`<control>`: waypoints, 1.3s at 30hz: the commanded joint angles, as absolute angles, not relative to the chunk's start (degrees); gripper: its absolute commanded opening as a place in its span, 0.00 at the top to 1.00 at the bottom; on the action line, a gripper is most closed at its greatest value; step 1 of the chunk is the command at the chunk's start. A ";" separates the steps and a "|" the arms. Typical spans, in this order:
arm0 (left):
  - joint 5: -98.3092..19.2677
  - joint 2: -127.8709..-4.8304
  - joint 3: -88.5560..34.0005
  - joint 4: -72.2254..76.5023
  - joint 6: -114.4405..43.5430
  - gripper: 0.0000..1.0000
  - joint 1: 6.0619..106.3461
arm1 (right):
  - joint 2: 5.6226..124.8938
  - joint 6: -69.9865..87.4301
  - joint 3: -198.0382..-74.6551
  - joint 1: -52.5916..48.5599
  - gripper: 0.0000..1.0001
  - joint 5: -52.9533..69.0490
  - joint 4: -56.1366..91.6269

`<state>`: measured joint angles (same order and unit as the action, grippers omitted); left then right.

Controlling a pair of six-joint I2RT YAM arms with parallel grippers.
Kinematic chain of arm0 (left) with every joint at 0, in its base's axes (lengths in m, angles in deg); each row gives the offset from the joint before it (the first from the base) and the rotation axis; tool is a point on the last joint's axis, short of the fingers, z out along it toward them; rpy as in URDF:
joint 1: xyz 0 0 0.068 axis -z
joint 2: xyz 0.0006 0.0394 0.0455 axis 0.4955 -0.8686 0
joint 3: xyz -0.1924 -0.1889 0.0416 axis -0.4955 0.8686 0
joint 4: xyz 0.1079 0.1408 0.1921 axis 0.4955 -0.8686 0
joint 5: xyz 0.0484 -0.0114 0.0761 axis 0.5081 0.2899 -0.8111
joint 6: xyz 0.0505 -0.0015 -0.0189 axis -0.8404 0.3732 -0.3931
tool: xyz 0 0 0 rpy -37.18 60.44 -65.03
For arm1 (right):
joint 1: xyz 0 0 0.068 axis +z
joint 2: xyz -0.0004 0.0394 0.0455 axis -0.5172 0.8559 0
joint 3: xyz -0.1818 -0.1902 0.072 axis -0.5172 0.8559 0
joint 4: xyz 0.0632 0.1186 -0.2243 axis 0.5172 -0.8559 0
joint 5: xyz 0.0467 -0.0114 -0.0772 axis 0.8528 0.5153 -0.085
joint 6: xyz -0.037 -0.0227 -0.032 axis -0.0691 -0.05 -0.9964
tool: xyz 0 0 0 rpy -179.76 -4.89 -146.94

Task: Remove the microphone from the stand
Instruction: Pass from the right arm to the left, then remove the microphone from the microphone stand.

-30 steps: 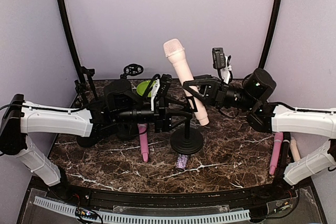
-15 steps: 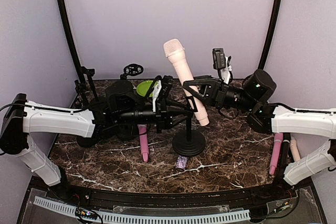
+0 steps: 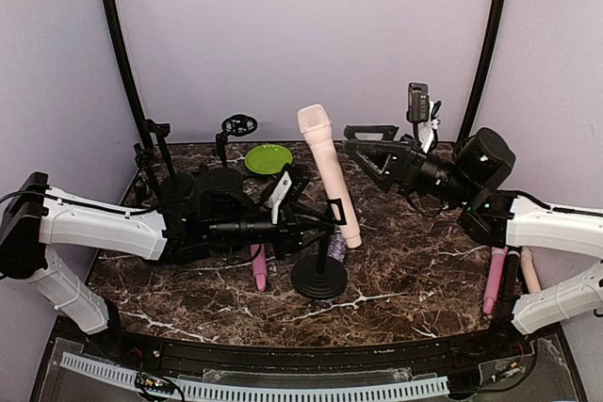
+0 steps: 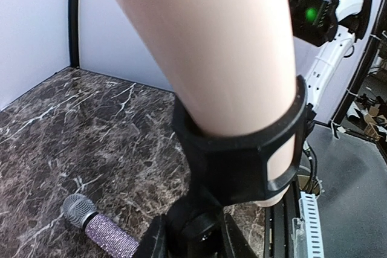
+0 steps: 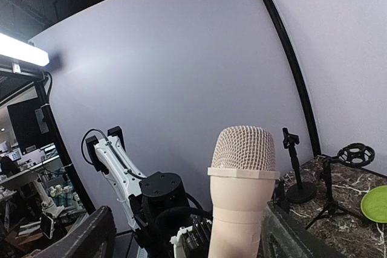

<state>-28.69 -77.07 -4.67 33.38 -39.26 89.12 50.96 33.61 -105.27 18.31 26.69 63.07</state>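
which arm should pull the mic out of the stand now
Right. The right gripper is open and faces the head of the microphone, close beside it. The left gripper is shut on the stand, bracing it, so it isn't free.

Microphone [image 3: 325, 171]: 6 (2 pink, 2 cream, 1 glittery, 1 black). Stand [image 3: 318, 278]: 3. Green plate [image 3: 268, 157]: 1.

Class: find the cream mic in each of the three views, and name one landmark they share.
Top external: mic at centre, tilted.
Left wrist: mic body fills the upper middle, black clip around it.
Right wrist: mic head at bottom centre.
Shared landmark: the marble table.
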 commanded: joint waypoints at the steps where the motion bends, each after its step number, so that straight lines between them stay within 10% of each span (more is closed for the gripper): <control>1: -34.42 -71.46 -4.50 36.77 -39.51 1.00 89.21 | 48.24 28.37 -105.80 18.25 0.09 21.11 56.44; 22: -46.89 -70.94 -4.72 28.11 -36.48 1.00 89.21 | 56.68 15.52 -121.15 25.14 0.01 9.80 28.41; 39: -46.99 -70.81 -3.60 29.09 -36.94 1.00 89.21 | 63.30 13.20 -128.13 28.54 0.23 -2.02 24.51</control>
<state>-46.87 -74.14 -3.05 23.15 -37.31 89.08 62.57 13.09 -125.29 27.95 0.07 22.77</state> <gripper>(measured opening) 0.244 0.750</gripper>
